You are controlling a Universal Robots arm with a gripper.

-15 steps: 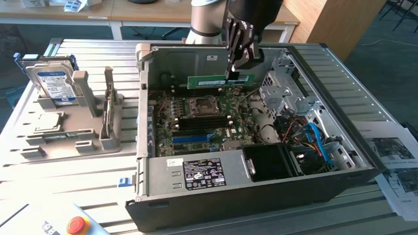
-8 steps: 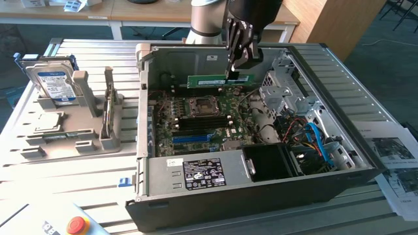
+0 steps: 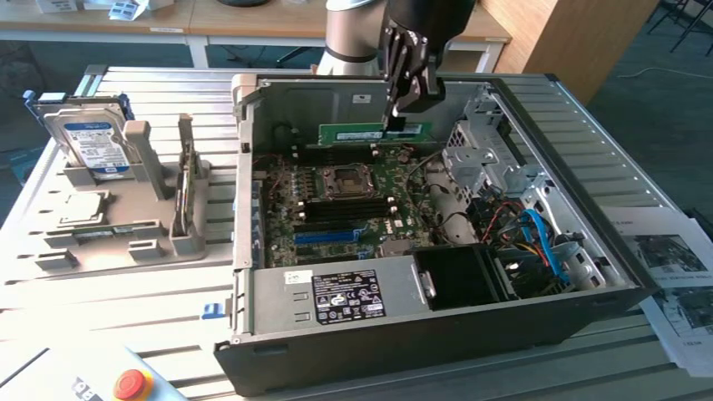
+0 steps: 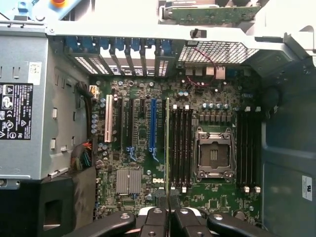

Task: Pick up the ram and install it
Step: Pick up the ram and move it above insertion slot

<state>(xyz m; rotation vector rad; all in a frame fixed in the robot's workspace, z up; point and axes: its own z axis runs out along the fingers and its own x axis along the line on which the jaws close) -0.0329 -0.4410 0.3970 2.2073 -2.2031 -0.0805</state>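
Note:
My gripper (image 3: 396, 124) hangs inside the open computer case (image 3: 624, 288), shut on the ram (image 3: 356, 134), a long green stick with a white label. The stick is held level on its long edge above the rear part of the motherboard (image 3: 385, 180), clear of the board. In the wrist view the ram (image 4: 167, 143) appears edge-on as a thin line running out from my gripper (image 4: 168, 217). It lines up just beside the bank of black memory slots (image 4: 180, 148), next to the processor socket (image 4: 213, 155). A second bank of black slots (image 4: 249, 148) lies on the socket's other side.
A power supply (image 3: 334, 296) fills the case's near end, with cables (image 3: 540, 242) and a drive cage (image 3: 485, 146) on the exterior view's right. A grey fixture (image 3: 112, 238) outside the case holds a hard drive (image 3: 95, 146) and a silver chip (image 3: 80, 209). A red button (image 3: 134, 384) sits at the front.

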